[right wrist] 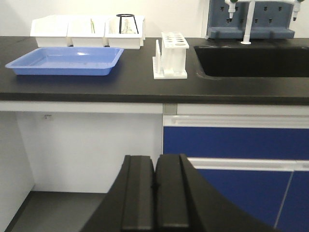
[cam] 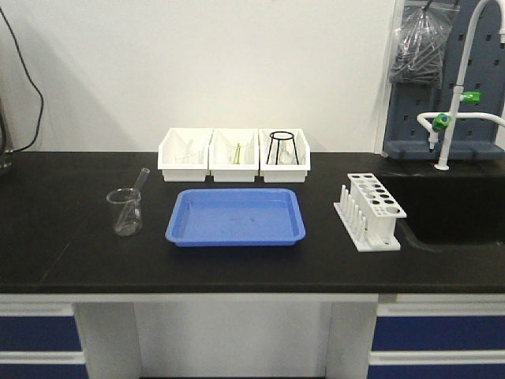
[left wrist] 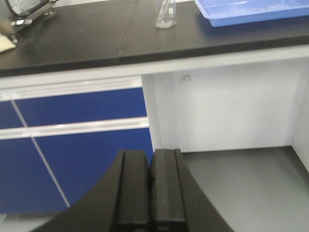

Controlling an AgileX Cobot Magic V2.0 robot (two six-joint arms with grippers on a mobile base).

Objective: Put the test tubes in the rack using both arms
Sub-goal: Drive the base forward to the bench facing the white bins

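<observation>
We see left end effector (left wrist: 149, 159) jaws pressed together, empty, below desk (cam: 63, 237) edge, right end effector (right wrist: 155, 162) same, rack (cam: 371, 209) on desk right of tray (cam: 237, 217), 1 tube (cam: 143, 180) leaning in beaker (cam: 126, 215) left of tray

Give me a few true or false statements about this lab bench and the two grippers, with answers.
1. The blue tray lies in front of the white bins. True.
2. In the front view, the rack stands left of the tray. False: it stands to its right, beside the sink.
3. A test tube leans in the beaker. True.
4. The left gripper is open. False: its jaws are shut, holding nothing.
5. The right gripper is shut. True.
</observation>
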